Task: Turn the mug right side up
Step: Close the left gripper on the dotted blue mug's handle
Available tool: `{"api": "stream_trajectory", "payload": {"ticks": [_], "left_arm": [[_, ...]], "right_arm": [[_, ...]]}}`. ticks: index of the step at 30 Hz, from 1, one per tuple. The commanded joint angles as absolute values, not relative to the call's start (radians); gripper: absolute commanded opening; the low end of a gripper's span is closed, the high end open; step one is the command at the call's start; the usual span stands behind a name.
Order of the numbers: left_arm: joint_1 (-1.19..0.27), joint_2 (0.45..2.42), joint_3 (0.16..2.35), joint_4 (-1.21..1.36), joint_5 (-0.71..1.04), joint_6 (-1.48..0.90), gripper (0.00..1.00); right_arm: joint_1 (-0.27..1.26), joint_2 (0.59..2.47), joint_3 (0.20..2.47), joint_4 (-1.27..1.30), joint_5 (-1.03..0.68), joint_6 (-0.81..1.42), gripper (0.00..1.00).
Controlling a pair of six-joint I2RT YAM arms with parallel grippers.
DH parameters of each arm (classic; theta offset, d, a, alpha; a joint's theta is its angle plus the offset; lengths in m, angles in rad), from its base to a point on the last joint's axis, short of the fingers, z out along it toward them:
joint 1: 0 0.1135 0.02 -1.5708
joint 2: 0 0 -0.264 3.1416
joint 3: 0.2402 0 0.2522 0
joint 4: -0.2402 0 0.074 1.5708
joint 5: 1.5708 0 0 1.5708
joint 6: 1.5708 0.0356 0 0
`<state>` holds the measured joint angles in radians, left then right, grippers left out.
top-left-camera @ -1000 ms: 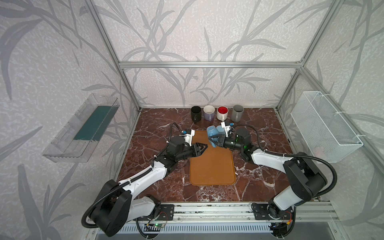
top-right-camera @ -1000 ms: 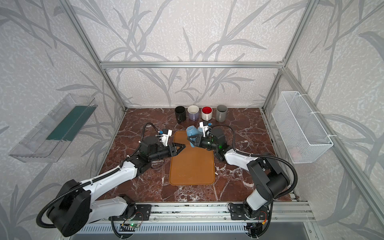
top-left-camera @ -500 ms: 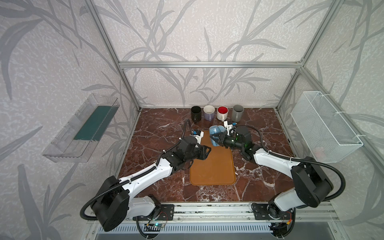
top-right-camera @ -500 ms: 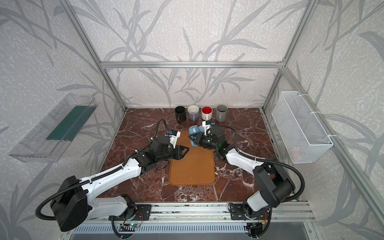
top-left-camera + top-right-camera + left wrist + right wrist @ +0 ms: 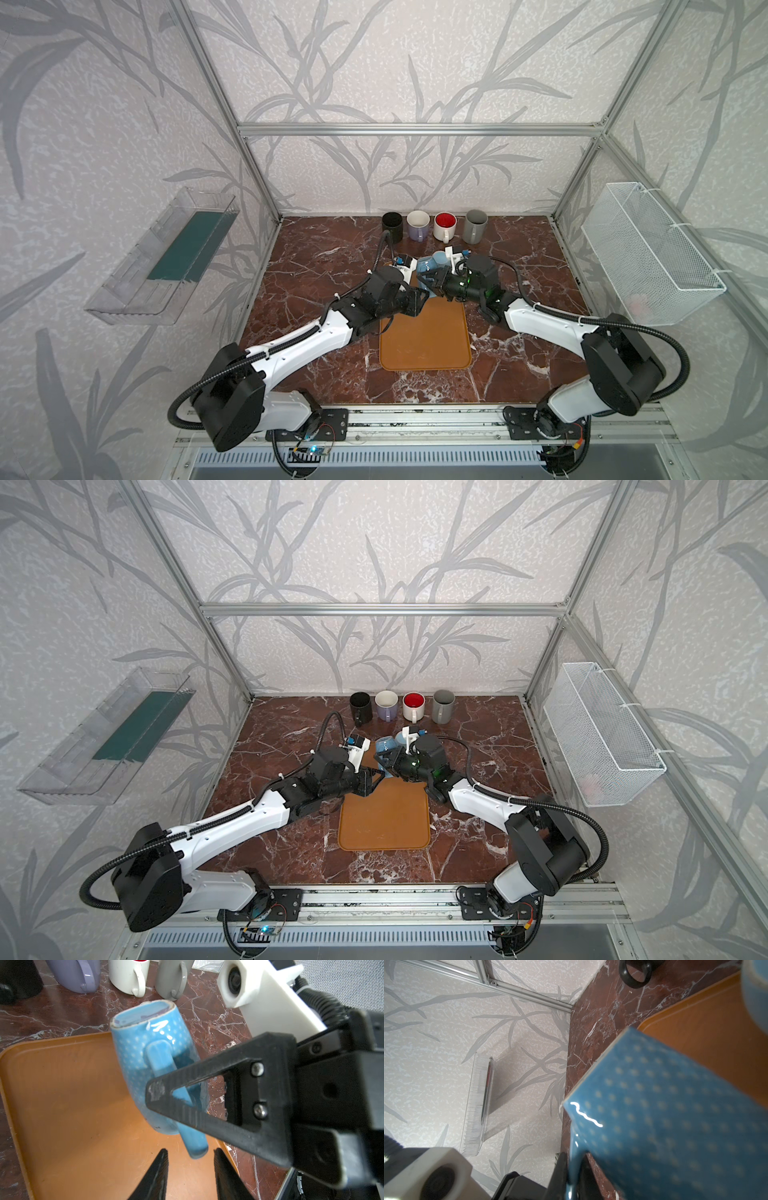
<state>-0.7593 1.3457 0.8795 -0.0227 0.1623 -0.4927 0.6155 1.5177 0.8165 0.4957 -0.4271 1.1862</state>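
Observation:
The blue dotted mug (image 5: 428,266) (image 5: 383,746) hangs tilted, base up and mouth down, over the far end of the orange mat (image 5: 424,345). My right gripper (image 5: 435,286) (image 5: 572,1160) is shut on its handle. In the left wrist view the mug (image 5: 145,1057) shows its unglazed base ring on top, and a right finger (image 5: 207,1088) crosses the handle. My left gripper (image 5: 190,1152) (image 5: 420,297) is open just short of the handle's lower end, with nothing between its fingers. In the right wrist view the mug's wall (image 5: 675,1115) fills much of the picture.
Four upright mugs stand in a row at the back: black (image 5: 392,226), lavender (image 5: 417,224), white with a red inside (image 5: 444,226) and grey (image 5: 475,225). A wire basket (image 5: 648,253) hangs on the right wall and a clear shelf (image 5: 166,253) on the left wall.
My left arm has swung in from the left to the mat's far end, close under the mug, its jaws narrowing a little. The right gripper has kept its hold and shifted the mug slightly.

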Motion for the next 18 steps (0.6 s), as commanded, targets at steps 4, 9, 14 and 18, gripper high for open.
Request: {"api": "stream_trajectory", "payload": {"ticks": [4,9,14,18], "left_arm": [[-0.791,1.405,0.969,-0.108,0.055,-0.459,0.35],[-0.802,1.418,0.992,-0.127,-0.016,-0.452,0.29],[-0.805,1.419,0.993,-0.115,-0.072,-0.442,0.24],[-0.805,1.418,0.996,-0.119,-0.105,-0.421,0.19]], "right_arm": [[0.627,1.496,0.852,0.590,-0.414,1.206,0.00],[0.631,1.490,0.842,0.596,-0.414,1.226,0.00],[0.638,1.492,0.827,0.625,-0.420,1.264,0.00],[0.647,1.481,0.818,0.615,-0.414,1.269,0.00]]}}
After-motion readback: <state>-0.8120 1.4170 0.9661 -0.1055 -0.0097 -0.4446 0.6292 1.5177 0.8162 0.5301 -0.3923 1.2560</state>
